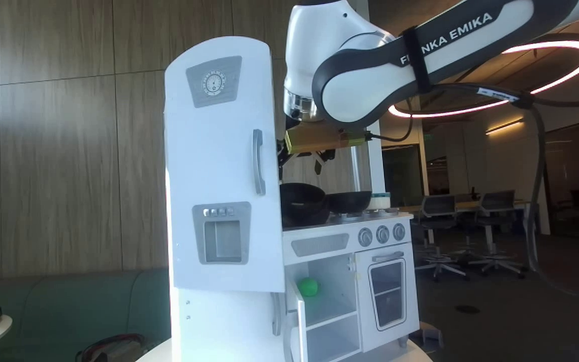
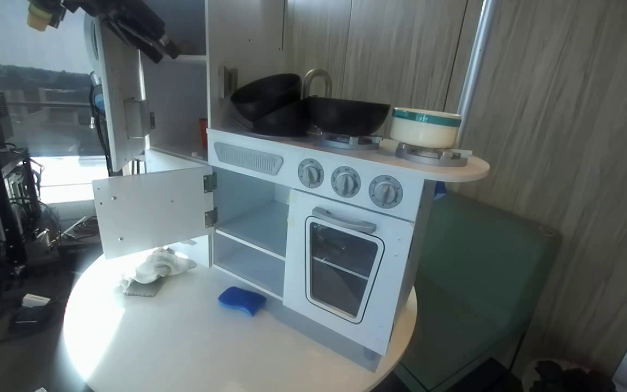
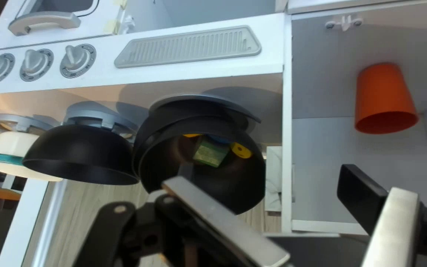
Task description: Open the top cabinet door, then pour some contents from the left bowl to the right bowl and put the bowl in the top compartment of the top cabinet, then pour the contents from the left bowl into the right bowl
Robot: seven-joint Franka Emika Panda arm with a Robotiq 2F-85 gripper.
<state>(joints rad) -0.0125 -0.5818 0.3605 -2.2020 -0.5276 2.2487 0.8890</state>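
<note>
The top cabinet door (image 1: 224, 171) stands swung open; its inner face shows in an exterior view (image 2: 120, 98). The top cabinet (image 2: 245, 43) has a shelf, with the top compartment (image 2: 185, 27) above it. Two black bowls are stacked at left on the counter; the upper, left bowl (image 2: 262, 95) is tilted and holds green, yellow and blue pieces, seen in the wrist view (image 3: 202, 185). The right bowl (image 2: 349, 114) looks black and sits on a burner, also in the wrist view (image 3: 83, 155). My gripper (image 3: 272, 181) is open and empty, above the stacked bowls in an exterior view (image 1: 303, 160).
An orange cup (image 3: 386, 98) stands in the top cabinet. A cream pot (image 2: 425, 129) is on the far burner. A small lower door (image 2: 153, 212) is open, with a green ball (image 1: 308, 287) inside. A blue sponge (image 2: 241, 300) and white cloth (image 2: 158, 265) lie on the table.
</note>
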